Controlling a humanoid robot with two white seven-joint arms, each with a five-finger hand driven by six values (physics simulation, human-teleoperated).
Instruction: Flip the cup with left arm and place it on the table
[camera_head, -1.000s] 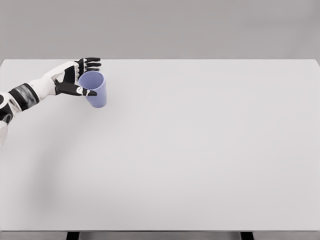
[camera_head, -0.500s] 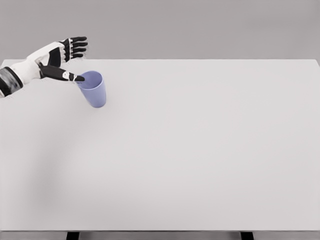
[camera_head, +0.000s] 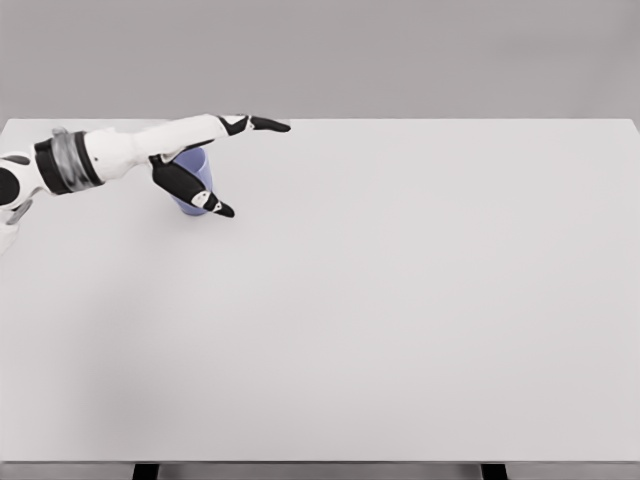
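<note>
Your left hand (camera_head: 200, 150) is stretched out flat over the blue cup (camera_head: 197, 187), fingers straight, thumb hanging down in front, gripping nothing. The cup sits at the table's (camera_head: 400, 300) far left.

The left hand (camera_head: 195, 155) is being carried forward and to the right across the cup (camera_head: 196, 182), where a moment earlier it was being held up and back, left of the rim. Its fingers (camera_head: 262, 124) are now being stretched out flat past the cup's far side, while the thumb (camera_head: 205, 197) is being pointed down in front of it. The cup is being largely hidden by the hand, so only parts of its blue wall are being shown.
</note>
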